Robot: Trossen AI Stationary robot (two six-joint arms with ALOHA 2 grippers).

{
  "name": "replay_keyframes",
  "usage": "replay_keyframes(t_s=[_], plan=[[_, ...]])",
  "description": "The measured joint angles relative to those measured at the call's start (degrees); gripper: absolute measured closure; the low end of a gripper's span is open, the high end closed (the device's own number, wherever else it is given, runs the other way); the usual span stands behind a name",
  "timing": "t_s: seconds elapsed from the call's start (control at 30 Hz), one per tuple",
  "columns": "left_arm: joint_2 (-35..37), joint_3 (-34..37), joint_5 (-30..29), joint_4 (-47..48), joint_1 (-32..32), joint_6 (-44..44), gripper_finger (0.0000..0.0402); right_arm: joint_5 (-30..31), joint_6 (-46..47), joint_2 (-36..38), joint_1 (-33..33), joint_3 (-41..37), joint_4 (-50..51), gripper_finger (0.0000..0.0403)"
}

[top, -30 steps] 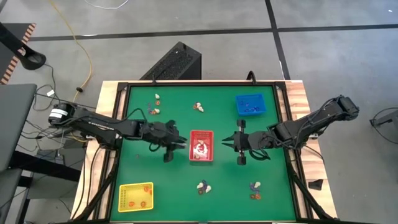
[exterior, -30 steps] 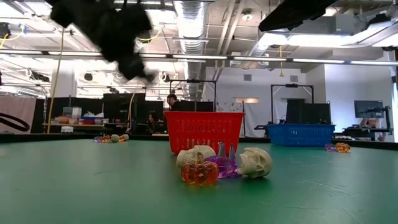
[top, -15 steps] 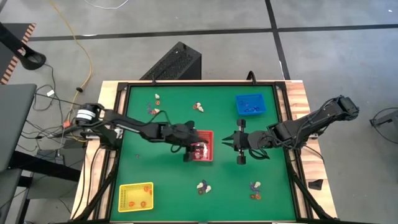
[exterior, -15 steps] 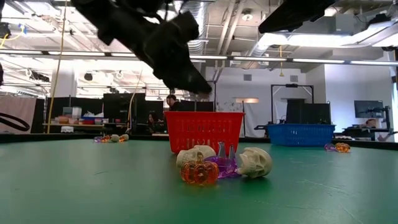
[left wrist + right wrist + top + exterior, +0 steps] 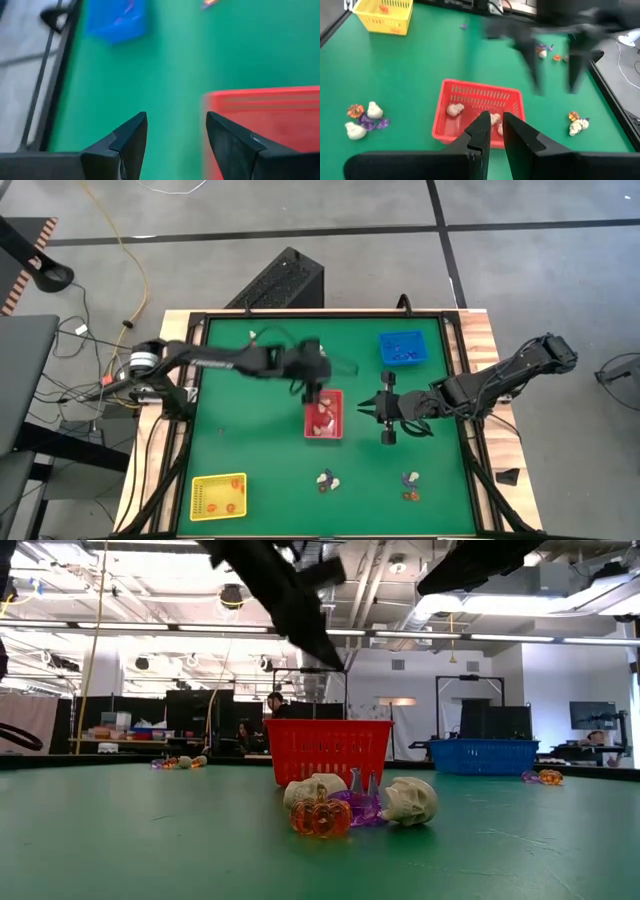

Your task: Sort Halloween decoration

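Several tiny trinkets [image 5: 355,805] look light, hard, slippery: pinch across each body; left hand [image 5: 172,145] fingers apart, empty; right hand [image 5: 492,131] nearly closed.

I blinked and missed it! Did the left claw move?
Yes. The left claw swung from the red tray's left side up past its far edge, toward the blue tray.

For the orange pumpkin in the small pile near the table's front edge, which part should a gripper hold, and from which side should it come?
Judging by the low view, grip the orange pumpkin across its round body, coming straight down. It sits at the front of the pile, touching the purple piece and a cream skull behind, so a sideways approach would likely push them.
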State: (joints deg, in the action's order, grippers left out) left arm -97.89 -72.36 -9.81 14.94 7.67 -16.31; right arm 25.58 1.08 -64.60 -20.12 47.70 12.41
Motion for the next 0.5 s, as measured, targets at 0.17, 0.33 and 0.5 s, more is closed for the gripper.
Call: replay_keyframes(t_s=[0.17, 0.33, 0.5], plan=[[-8.45, -7.69, 9.79, 8.15, 10.63, -5.86, 0.0208, 0.00, -0.12, 0.00, 0.02, 0.00, 0.37, 0.0322], [-17.80, -17.50, 12.67, 17.33, 15.82, -18.02, 0.0211, 0.01, -3.09, 0.00, 0.02, 0.00, 1.97, 0.0322], [-24.30, -25.47, 11.30, 24.19, 16.06, -27.67, 0.0222, 0.08, -4.13, 0.00, 0.74, 0.00, 5.06, 0.0322]])
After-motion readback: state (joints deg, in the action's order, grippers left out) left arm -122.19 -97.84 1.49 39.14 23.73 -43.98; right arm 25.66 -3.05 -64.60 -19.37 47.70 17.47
